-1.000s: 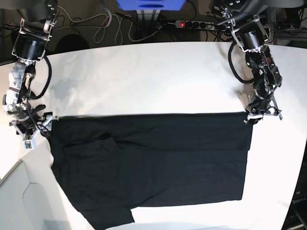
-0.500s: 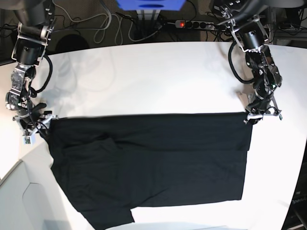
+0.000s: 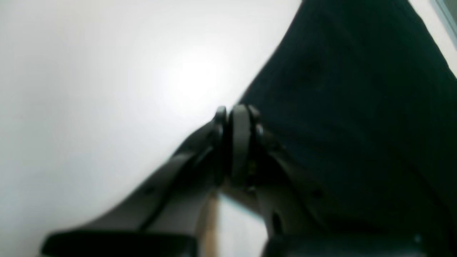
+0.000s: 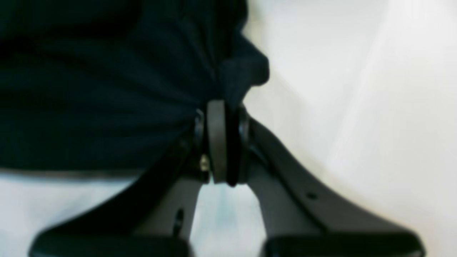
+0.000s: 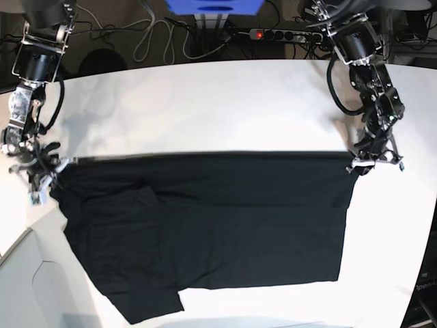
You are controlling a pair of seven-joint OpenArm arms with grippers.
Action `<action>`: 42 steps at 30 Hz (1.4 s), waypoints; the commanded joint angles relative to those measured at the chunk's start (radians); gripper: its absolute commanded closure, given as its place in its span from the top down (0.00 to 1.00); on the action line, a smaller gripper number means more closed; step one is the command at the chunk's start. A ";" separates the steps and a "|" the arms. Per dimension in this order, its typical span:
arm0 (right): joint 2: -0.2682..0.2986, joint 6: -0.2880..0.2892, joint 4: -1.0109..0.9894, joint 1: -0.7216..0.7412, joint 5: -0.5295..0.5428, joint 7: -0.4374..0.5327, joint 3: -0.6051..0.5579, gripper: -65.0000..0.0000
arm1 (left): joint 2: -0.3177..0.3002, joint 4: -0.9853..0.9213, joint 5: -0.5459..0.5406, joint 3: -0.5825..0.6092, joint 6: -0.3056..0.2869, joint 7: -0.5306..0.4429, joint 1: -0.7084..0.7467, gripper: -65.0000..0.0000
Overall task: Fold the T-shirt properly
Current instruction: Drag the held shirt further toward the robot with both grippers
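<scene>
1. T-shirt (image 5: 205, 225): black, plain side up, lying spread on the white counter (image 5: 218, 102), covering the near half in the base view.
2. Its far edge runs as a straight taut line between the two hands. A sleeve sticks out at the near edge, on the base view's left.
3. A fold line crosses the cloth partway down, and a smaller flap lies near the right arm's end.
4. Right hand (image 4: 223, 107): clenched on the T-shirt (image 4: 89, 89). The right wrist view shows cloth bunched between the pads, a small lump poking out past the tips, and wrinkles fanning out from the pinch.
5. In the base view that hand (image 5: 42, 179) sits at the far corner on the view's left, held up above the counter near its edge.
6. Left hand (image 3: 235, 110): pads pressed together at the edge of the T-shirt (image 3: 357, 89). The left wrist view is blurred, so the cloth between the pads can't be made out directly, but it looks gripped.
7. In the base view this hand (image 5: 365, 164) sits right at the other far corner, where the taut edge ends.
8. Far half of the counter is bare white. Behind it: cables and a power strip (image 5: 280, 34) with a red light.
</scene>
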 commanded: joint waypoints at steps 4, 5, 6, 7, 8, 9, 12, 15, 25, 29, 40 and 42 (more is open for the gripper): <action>0.022 0.004 0.104 0.087 0.005 -0.052 0.007 0.00 | -0.022 0.142 -0.017 -0.011 -0.006 0.036 -0.035 0.00; 0.022 0.004 0.113 0.108 0.005 -0.072 0.007 0.00 | -0.022 0.174 -0.017 -0.008 -0.006 0.043 -0.036 0.00; 0.022 0.004 0.115 0.134 0.005 -0.089 0.007 0.00 | -0.022 0.204 -0.009 -0.005 -0.006 0.045 -0.043 0.00; 0.022 0.004 0.110 0.160 0.005 -0.102 0.007 0.00 | -0.020 0.227 -0.007 -0.003 -0.005 0.046 -0.053 0.00; 0.022 0.004 0.106 0.186 0.005 -0.115 0.009 0.00 | -0.020 0.239 -0.007 -0.003 -0.005 0.046 -0.066 0.00; 0.022 0.004 0.106 0.210 0.005 -0.131 0.009 0.00 | -0.020 0.243 -0.006 -0.003 -0.005 0.048 -0.078 0.00; 0.022 0.004 0.115 0.252 0.005 -0.178 0.009 0.00 | -0.022 0.245 -0.006 -0.003 -0.005 0.048 -0.098 0.00; 0.023 0.004 0.132 0.252 0.005 -0.206 0.013 0.00 | -0.022 0.243 -0.006 -0.009 -0.005 0.048 -0.084 0.00; 0.022 0.004 0.278 -0.021 0.005 -0.204 0.016 0.00 | -0.011 0.250 -0.020 -0.012 -0.005 0.043 0.103 0.00; 0.012 0.004 0.373 -0.148 0.005 -0.204 0.016 0.00 | -0.010 0.276 -0.020 -0.012 -0.009 0.042 0.186 0.00; -0.051 0.004 0.594 -0.424 0.004 -0.204 0.150 0.00 | 0.049 0.463 -0.018 -0.054 -0.012 0.046 0.467 0.00; -0.055 0.004 0.615 -0.463 0.004 -0.204 0.156 0.00 | 0.052 0.471 -0.018 -0.063 -0.012 0.046 0.511 0.00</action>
